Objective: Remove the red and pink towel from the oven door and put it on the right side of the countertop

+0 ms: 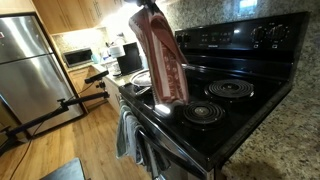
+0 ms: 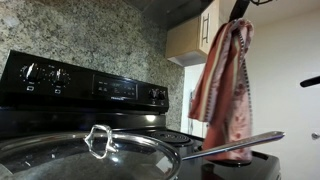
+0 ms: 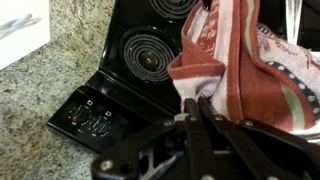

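The red and pink towel (image 1: 163,60) hangs bunched and lengthwise in the air above the black stovetop (image 1: 235,105), clear of its burners. My gripper (image 1: 148,8) is shut on its top end. In the other exterior view the towel (image 2: 222,85) dangles from the gripper (image 2: 238,8) at the frame's top. In the wrist view the closed fingertips (image 3: 193,103) pinch the towel's (image 3: 245,60) pale edge. The oven door (image 1: 160,152) is seen at a steep angle below the stove's front edge. The speckled countertop (image 1: 288,140) lies beside the stove.
A grey-blue towel (image 1: 127,135) hangs on the oven door handle. A pan with a glass lid (image 2: 90,155) and long handle sits on the stove. A steel fridge (image 1: 30,70) stands across the wooden floor. A white object (image 3: 20,35) lies on the granite (image 3: 40,100).
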